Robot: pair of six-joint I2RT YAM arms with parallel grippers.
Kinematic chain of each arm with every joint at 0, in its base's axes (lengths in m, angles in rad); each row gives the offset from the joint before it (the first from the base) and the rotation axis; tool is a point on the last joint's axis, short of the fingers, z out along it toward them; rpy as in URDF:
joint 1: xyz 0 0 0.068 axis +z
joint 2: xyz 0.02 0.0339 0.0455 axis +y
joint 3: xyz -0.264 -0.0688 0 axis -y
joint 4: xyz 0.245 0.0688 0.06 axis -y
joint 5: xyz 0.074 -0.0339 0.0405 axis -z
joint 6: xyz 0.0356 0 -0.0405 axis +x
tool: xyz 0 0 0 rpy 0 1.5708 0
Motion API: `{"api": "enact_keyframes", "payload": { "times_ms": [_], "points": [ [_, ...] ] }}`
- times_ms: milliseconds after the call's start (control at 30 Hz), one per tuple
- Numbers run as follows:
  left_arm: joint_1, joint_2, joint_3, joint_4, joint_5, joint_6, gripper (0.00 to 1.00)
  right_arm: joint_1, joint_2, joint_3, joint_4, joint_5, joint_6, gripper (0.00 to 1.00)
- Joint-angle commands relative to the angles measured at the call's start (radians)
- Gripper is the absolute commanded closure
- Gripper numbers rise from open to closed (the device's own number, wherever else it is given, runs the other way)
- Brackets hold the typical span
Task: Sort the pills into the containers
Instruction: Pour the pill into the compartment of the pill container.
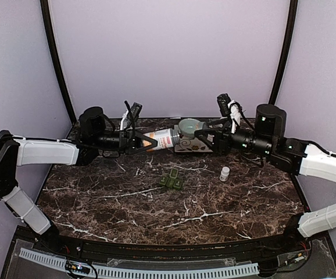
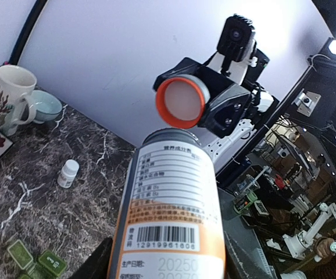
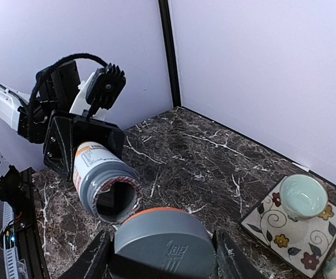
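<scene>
Just above centre of the overhead view, left of the middle: left gripper (image 1: 146, 141), jaws clamped on the base end of an orange-and-white labelled plastic bottle (image 1: 164, 139). Bottle lying level above the dark white-veined marble table (image 1: 110, 203), open mouth toward the right of the frame. Facing it from the right: right gripper (image 1: 202, 138), fingers closed on either side of a round grey screw cap with an orange rim (image 3: 162, 239), off the bottle and just beside its mouth.

In the right wrist view, cap at bottom centre and bottle mouth at centre left. Inside dark, contents impossible to make out. In the left wrist view, cap at top centre, apart from the bottle's neck, pale orange-ringed face toward the camera.

Below the bottle in the overhead view, at the middle of the table: small dark green plastic pill box (image 1: 172, 181), a small cluster of square compartments, untouched by either arm. Pills too small to pick out in any view.

Right of the pill box: small white plastic vial (image 1: 224, 173), upright. Toward the back edge: square flower-patterned ceramic plate (image 1: 186, 147) carrying a pale green ceramic bowl (image 1: 189, 125). Upper left of the left wrist view: floral white mug (image 2: 11, 96) beside the bowl.
</scene>
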Motion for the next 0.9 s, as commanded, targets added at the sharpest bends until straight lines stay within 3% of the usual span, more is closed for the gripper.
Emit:
{"api": "enact_keyframes", "payload": {
  "times_ms": [0, 400, 867],
  "points": [
    [0.007, -0.056, -0.082, 0.064, -0.076, 0.043, 0.98, -0.004, -0.042, -0.036, 0.031, 0.077, 0.038, 0.92],
    [0.006, -0.057, -0.260, 0.123, -0.258, 0.075, 1.00, -0.004, -0.077, -0.087, 0.041, 0.125, 0.071, 0.92],
    [-0.061, -0.049, -0.306, -0.006, -0.489, 0.154, 1.00, -0.004, -0.094, -0.128, 0.054, 0.156, 0.094, 0.92]
  ]
}}
